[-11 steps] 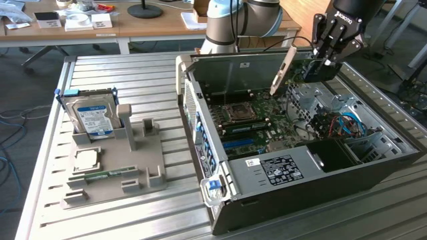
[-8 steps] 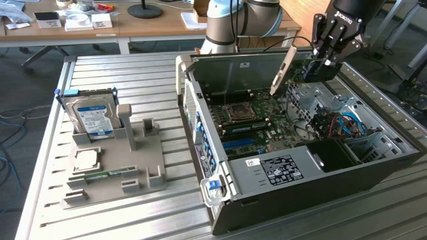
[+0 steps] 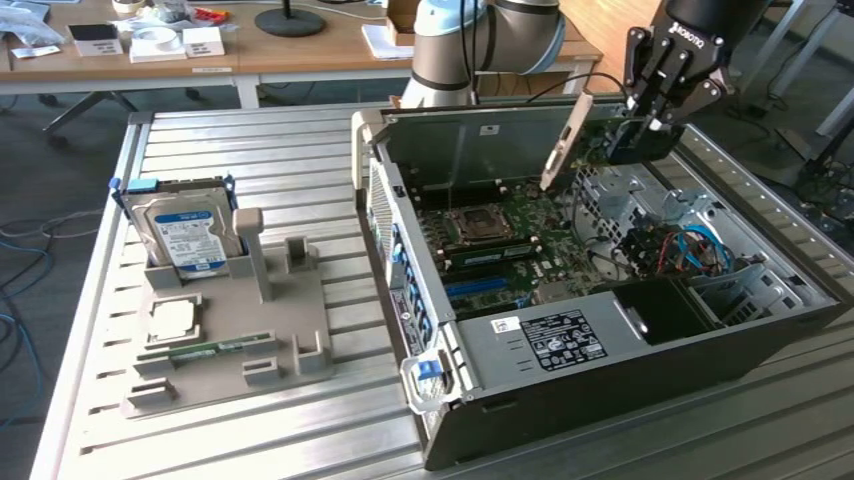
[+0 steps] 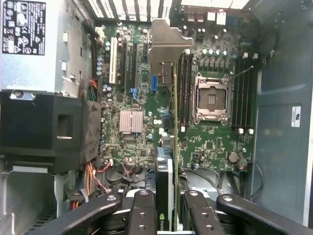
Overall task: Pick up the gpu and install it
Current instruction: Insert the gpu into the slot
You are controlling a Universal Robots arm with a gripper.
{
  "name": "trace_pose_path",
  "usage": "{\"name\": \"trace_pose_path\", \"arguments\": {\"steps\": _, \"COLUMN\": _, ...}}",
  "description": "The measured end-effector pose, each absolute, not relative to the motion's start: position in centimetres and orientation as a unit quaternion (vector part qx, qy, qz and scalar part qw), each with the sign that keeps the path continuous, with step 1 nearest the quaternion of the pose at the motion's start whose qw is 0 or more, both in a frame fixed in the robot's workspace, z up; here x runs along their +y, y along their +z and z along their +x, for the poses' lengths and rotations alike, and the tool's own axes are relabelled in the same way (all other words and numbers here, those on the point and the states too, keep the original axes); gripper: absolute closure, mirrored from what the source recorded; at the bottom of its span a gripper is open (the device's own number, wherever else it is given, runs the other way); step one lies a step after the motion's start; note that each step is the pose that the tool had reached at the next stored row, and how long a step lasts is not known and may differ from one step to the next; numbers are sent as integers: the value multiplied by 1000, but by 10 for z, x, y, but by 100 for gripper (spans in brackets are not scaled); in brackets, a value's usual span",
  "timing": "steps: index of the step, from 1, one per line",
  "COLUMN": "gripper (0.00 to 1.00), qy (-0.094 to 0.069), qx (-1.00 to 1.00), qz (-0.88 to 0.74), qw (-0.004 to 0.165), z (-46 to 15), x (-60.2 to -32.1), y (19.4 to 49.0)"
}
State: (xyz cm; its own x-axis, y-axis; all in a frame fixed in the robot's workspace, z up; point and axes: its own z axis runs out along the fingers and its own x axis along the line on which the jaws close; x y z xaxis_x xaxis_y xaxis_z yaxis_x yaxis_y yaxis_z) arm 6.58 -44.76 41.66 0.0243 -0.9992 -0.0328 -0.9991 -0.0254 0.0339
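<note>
pincer (image 3: 651,122): we see it clamped on the gpu (image 3: 574,135)
gpu: held on edge above the motherboard (image 4: 210,142), seemingly clear of its slots
case (image 3: 641,370): open, lying on the surface (image 3: 240,150)

Soft, even daylight is cast over the computer case (image 3: 641,370). Pale glare is seen on the slatted table (image 3: 267,440) beside the case; inside it, the bracket of the gpu (image 4: 168,49) is lit, the black shroud (image 4: 44,127) shadowed.
</note>
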Motion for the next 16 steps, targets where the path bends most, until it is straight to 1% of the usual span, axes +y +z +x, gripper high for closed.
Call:
{"name": "trace_pose_path", "arguments": {"steps": 4, "gripper": 73, "qy": -14, "qx": -698, "qz": 716, "qw": -19, "z": 62, "x": -448, "y": 417}}
{"name": "trace_pose_path", "arguments": {"steps": 8, "gripper": 73, "qy": -5, "qx": -697, "qz": 716, "qw": -33, "z": 57, "x": -448, "y": 416}}
{"name": "trace_pose_path", "arguments": {"steps": 16, "gripper": 73, "qy": -4, "qx": -703, "qz": 710, "qw": -34, "z": 56, "x": -448, "y": 416}}
